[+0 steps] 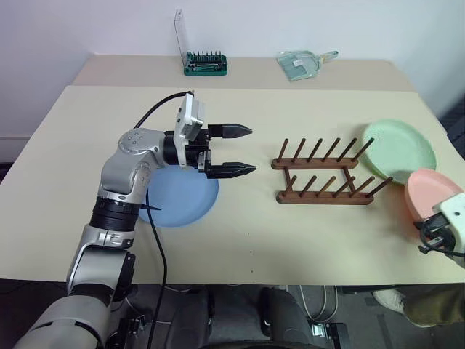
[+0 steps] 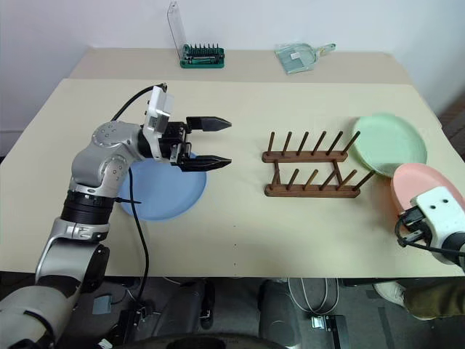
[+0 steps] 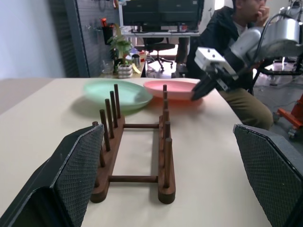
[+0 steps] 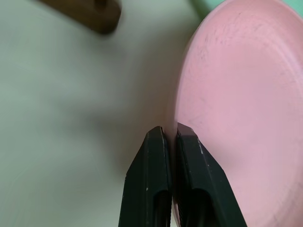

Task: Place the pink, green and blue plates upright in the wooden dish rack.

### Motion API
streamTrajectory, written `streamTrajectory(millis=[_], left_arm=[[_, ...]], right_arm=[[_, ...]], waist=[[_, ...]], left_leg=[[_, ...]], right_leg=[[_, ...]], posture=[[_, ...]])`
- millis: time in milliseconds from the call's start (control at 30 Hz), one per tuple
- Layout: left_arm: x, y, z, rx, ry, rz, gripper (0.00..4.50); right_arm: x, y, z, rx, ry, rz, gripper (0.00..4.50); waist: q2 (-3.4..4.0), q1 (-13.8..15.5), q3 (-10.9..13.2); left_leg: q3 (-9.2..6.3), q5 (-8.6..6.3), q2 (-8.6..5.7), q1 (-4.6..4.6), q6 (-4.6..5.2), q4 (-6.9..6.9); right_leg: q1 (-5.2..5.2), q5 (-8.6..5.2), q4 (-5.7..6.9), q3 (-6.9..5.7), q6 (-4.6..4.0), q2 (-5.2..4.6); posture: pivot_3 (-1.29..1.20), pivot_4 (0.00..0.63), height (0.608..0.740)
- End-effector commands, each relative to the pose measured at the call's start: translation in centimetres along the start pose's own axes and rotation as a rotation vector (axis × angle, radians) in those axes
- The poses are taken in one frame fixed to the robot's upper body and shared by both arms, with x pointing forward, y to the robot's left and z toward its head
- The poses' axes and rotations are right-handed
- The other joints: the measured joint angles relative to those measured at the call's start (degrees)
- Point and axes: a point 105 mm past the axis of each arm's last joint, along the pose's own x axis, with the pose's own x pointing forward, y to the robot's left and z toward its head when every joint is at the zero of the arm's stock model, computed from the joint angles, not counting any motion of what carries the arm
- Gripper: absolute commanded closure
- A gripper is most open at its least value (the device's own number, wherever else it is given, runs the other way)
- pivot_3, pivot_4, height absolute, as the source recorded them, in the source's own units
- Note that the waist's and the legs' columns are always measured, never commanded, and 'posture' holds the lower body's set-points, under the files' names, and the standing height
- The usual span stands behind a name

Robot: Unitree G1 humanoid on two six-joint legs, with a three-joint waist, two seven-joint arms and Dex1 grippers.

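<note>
Now right end effector [image 4: 170,135] pinching pink plate [image 4: 241,109] rim

1. The left arm reaches forward over the surface [image 1: 305,240], its wrist bent so the left claw [image 1: 240,150] points level toward the robot's right.
2. Its two black fingers [image 1: 234,131] are spread wide, holding nothing.
3. The right claw [image 4: 171,135] sits low at the right edge, angled downward and forward.
4. Its fingers are pinched together on the pink plate's [image 4: 241,109] rim.
</note>
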Motion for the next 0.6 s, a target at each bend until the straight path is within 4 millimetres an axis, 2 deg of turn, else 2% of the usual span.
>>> streamTrajectory(millis=[33, 133, 233, 300, 333, 467, 600], left_arm=[[0.2, -0.1, 1.1, 0.052, -0.03, -0.012, 0.0], [0.1, -0.1, 1.1, 0.053, -0.032, -0.005, 0.0], [-0.1, 0.0, 1.1, 0.046, -0.034, 0.004, 0.0], [-0.2, 0.0, 1.1, 0.044, -0.037, 0.009, 0.0], [-0.2, 0.0, 1.1, 0.044, -0.038, 0.011, 0.0], [-0.4, 0.1, 1.1, 0.036, -0.046, 0.026, 0.0], [-0.6, 0.2, 1.1, 0.036, -0.041, 0.043, 0.0]], right_arm=[[-1.5, -1.5, 3.4, -0.017, -0.109, -0.036, 4.46], [-2.1, -2.3, 5.7, 0.029, -0.215, -0.037, 4.46], [-4.5, -3.6, 11.5, 0.13, -0.538, 0.021, 4.46], [-5.8, -3.7, 13.9, 0.198, -0.693, 0.088, 4.46], [-6.1, -3.7, 14.3, 0.213, -0.723, 0.104, 4.46], [-7.3, -2.8, 16.9, 0.414, -0.914, 0.36, 4.46], [-7.7, -3.1, 17.6, 0.583, -0.956, 0.555, 4.46]], waist=[[0.0, 0.0, 0.0], [-0.01, 0.0, 0.0], [0.02, -0.2, 0.0], [0.04, -0.1, 0.0], [0.03, -0.1, 0.0], [-0.05, 0.1, 0.0], [-0.04, 0.0, 0.0]], left_leg=[[0.0, 0.0, 0.0, 0.0, 0.0, 0.0], [-0.01, 0.0, 0.0, 0.0, 0.0, 0.0], [0.02, 0.0, 0.0, 0.0, 0.0, 0.0], [0.0, 0.0, 0.01, 0.0, 0.0, -0.02], [-0.01, 0.0, 0.01, 0.0, 0.0, -0.04], [-0.1, 0.0, 0.01, -0.05, 0.0, -0.05], [-0.04, -0.01, -0.01, -0.07, 0.02, -0.02]], right_leg=[[0.0, 0.0, 0.0, 0.0, 0.0, 0.0], [0.0, 0.0, 0.0, 0.0, 0.01, 0.0], [-0.02, 0.01, 0.0, 0.02, 0.01, 0.0], [-0.04, 0.04, 0.02, 0.01, 0.07, 0.01], [-0.04, 0.1, 0.03, 0.0, 0.17, 0.01], [0.01, 0.12, 0.01, -0.13, 0.2, -0.01], [0.0, 0.13, -0.02, -0.09, 0.2, -0.07]], posture=[[0.0, 0.15, 0.74], [0.0, 0.15, 0.74], [0.0, 0.15, 0.74], [0.0, 0.15, 0.74], [0.0, 0.15, 0.74], [0.0, 0.15, 0.74], [0.0, 0.15, 0.74]])
